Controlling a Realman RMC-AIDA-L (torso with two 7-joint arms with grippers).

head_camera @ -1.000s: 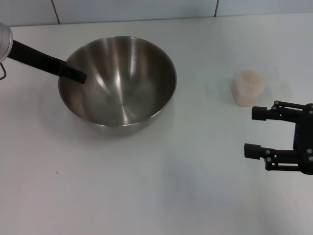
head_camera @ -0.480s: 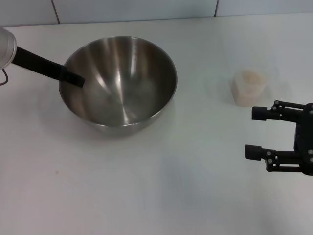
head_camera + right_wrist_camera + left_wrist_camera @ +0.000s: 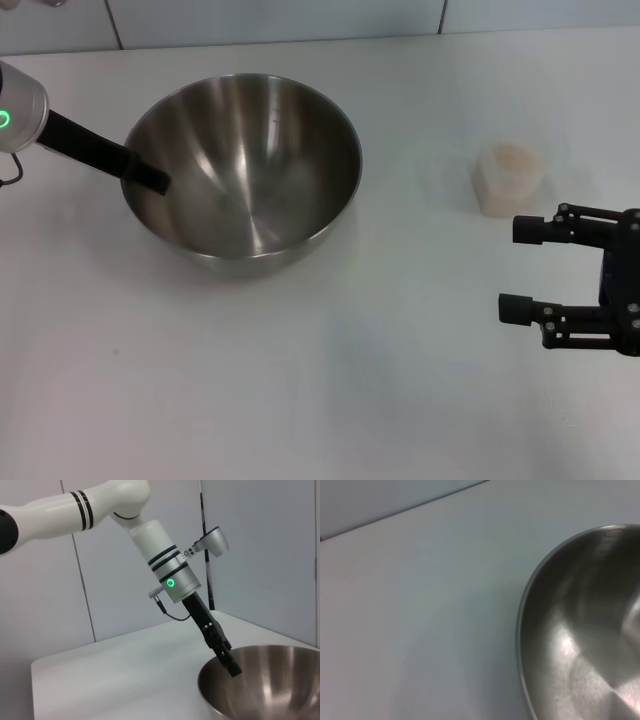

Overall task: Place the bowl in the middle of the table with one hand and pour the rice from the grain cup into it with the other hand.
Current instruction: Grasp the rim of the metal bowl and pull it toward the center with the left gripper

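The large, shiny stainless-steel mixing bowl (image 3: 242,170) stands upright on the plain white worktop (image 3: 300,380), a little to the robot's left of the middle and toward the far edge. The small translucent plastic grain cup (image 3: 508,178), filled with pale beige rice (image 3: 512,155), stands upright well apart from the bowl, on the robot's right.

The relation that matters for the pour is the cup against the black two-pronged right tool (image 3: 522,270). The cup lies just beyond the tool, farther from the robot, roughly in line with its prong tips. The prongs point toward the robot's left, stand apart with nothing between them, and do not touch the cup. The right arm is by far the nearer to the cup, so it would have to reach forward to bring the prongs around the cup's wall.

The black left tool (image 3: 148,178) sits at the bowl's left rim, its tip over the edge and inside; whether it clamps the rim cannot be told.

Against the earlier pictures, the left arm has shifted slightly, its wrist now showing a green light. Bowl, cup and right tool lie as before.
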